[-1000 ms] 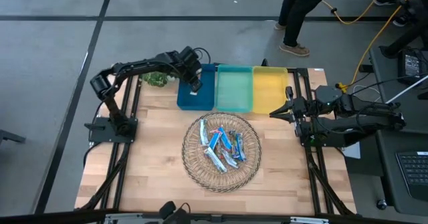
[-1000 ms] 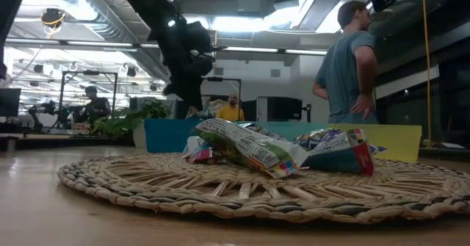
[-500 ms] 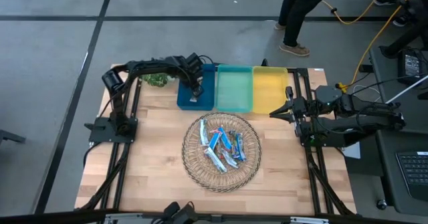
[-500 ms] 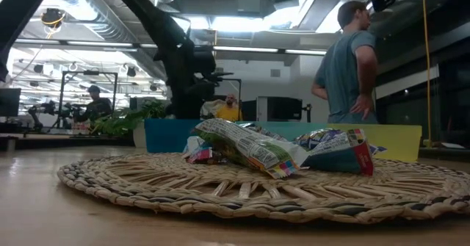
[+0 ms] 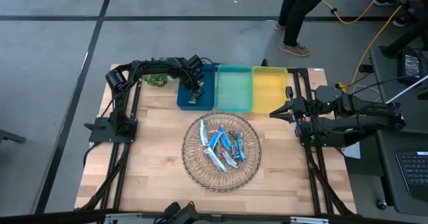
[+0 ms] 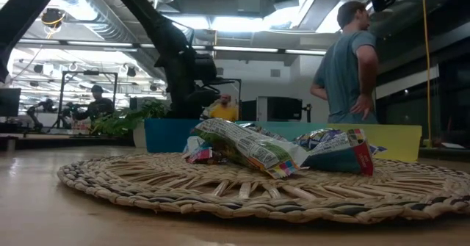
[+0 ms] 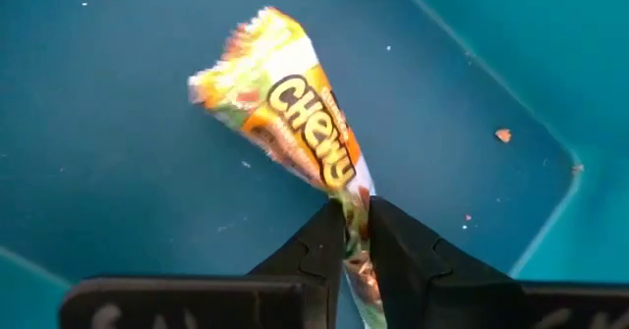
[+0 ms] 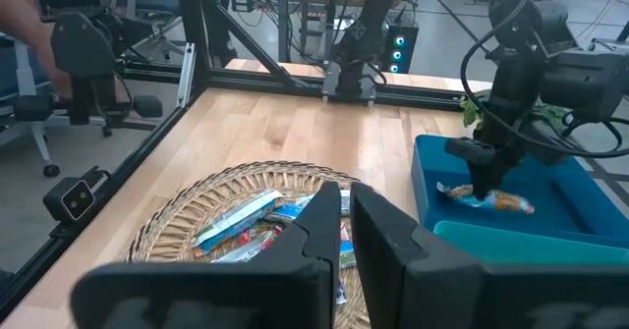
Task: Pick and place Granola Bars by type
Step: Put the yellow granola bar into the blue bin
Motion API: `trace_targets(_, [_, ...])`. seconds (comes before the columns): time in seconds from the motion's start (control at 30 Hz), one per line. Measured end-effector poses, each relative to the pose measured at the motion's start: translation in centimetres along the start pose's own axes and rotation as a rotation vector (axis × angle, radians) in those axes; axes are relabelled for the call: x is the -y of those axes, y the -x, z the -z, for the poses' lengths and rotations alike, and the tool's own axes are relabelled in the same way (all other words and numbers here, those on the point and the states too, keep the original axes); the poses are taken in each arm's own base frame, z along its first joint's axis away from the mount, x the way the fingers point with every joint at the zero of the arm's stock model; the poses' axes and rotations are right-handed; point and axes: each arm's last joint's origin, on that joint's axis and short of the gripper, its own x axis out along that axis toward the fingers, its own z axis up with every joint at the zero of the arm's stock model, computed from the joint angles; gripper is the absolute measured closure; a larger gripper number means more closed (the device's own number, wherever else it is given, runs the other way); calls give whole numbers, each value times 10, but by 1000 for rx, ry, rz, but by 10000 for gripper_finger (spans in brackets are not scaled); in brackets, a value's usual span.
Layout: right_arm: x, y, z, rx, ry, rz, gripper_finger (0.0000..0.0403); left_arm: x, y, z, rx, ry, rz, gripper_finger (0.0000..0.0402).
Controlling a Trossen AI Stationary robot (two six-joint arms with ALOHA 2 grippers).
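Note:
Several granola bars (image 5: 222, 147) in blue, silver and red wrappers lie heaped on a round woven mat (image 5: 194, 167); the low view shows the heap (image 6: 253, 149) close up. My left gripper (image 7: 356, 221) reaches down into the blue bin (image 5: 204, 83) and is shut on one orange-and-white wrapped bar (image 7: 295, 123). The right wrist view shows that bar (image 8: 488, 201) low in the bin under my left gripper (image 8: 484, 184). My right gripper (image 5: 274, 113) waits shut near the table's right edge, beside the yellow bin (image 5: 269, 89). My left gripper pinches the orange-and-white bar between its two fingertips near the middle of the wrapper (image 7: 351, 187), coming from above and pointing down. The rest of the bar stretches away on both sides of the fingers, lying about level low in the blue bin. I cannot tell whether it touches the floor.
A teal bin (image 5: 234, 89) sits between the blue and yellow bins along the far edge. A green leafy plant (image 5: 157, 80) stands left of the blue bin. Bare wood (image 5: 147, 150) lies left of and in front of the mat. A person (image 6: 349, 62) stands beyond the table.
My left gripper has moved down into the blue bin and slightly toward the near edge, staying shut and carrying the orange-and-white bar down with it. The left arm has folded lower over the bin.

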Motion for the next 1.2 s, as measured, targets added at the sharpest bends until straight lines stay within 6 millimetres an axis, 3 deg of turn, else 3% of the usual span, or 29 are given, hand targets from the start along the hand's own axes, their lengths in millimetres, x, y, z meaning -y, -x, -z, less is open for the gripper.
trace_targets(0.27, [0, 0, 0, 0, 0, 2, 370, 0, 1, 0, 1, 6, -5, 314])
trace_targets(0.47, [0, 0, 0, 0, 0, 3, 370, 3, 15, -1, 41, 2, -3, 292])
trace_targets(0.9, [0, 0, 0, 0, 0, 2, 370, 20, 58, -2, 165, -22, 15, 288])
trace_targets(1.2, [0, 0, 0, 1, 0, 2, 370, 42, 72, 2, 196, -66, 41, 288])
